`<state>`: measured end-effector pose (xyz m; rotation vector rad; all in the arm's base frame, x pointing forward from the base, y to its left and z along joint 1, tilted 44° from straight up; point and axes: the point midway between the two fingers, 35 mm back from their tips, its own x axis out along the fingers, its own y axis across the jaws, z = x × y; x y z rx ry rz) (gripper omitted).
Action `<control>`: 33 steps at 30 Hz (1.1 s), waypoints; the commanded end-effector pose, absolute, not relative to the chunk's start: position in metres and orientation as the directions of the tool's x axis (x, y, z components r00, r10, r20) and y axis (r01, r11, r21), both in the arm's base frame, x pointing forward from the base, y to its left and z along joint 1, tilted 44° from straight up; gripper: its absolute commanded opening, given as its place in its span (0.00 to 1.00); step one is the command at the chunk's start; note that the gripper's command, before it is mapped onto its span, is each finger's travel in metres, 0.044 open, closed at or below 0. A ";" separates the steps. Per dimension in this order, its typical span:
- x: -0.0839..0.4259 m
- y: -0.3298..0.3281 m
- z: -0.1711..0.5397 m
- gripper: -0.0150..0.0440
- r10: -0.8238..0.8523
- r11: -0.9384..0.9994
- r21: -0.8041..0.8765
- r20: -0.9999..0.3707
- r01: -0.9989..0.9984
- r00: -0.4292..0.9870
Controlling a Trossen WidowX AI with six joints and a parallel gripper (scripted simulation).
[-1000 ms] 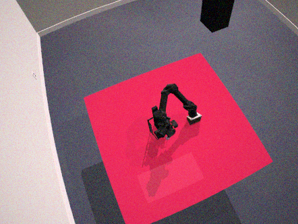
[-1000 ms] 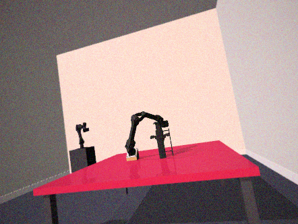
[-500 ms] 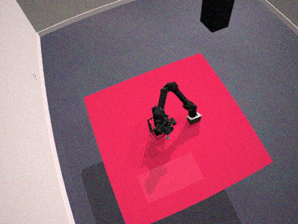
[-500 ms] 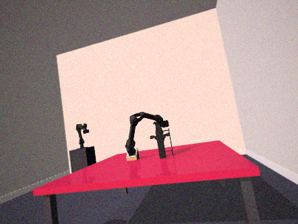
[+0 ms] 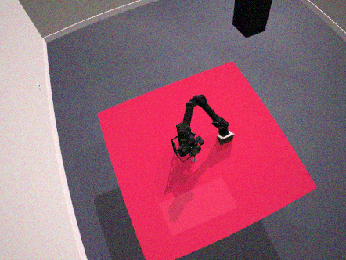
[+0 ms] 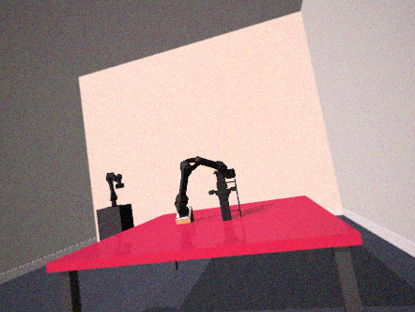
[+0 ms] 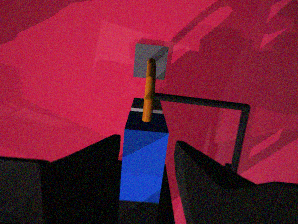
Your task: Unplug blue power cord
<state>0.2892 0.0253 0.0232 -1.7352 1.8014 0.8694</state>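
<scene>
The blue plug (image 7: pixel 144 167) shows in the wrist view, with a black end carrying a white stripe and an orange piece (image 7: pixel 149 82) running up from it. My gripper (image 7: pixel 147 145) (image 5: pixel 189 149) is partly open, its fingers on either side of the plug with narrow gaps showing. The power strip is the dark upright block (image 6: pixel 225 208) under and behind my hand. In the top view my arm hides the plug. Whether the plug is seated in the strip is hidden, and no blue cord can be made out.
A thin black frame (image 7: pixel 243 140) (image 6: pixel 238 199) stands beside the strip. A small grey square (image 7: pixel 142 67) lies beyond the plug. The arm's base (image 5: pixel 225 138) (image 6: pixel 184 218) stands on the red table (image 5: pixel 266 157) (image 6: pixel 291 221). A black pedestal (image 6: pixel 115 221) stands behind.
</scene>
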 end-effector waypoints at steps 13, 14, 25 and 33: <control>0.289 0.023 0.021 0.28 -0.683 -0.008 0.111 -0.726 -0.994 -0.076; 0.289 0.023 0.021 0.27 -0.683 -0.008 0.111 -0.726 -0.994 -0.076; 0.289 0.032 0.013 0.25 -0.682 -0.010 0.112 -0.727 -0.994 -0.075; 0.288 0.042 0.005 0.25 -0.682 -0.011 0.113 -0.728 -0.994 -0.075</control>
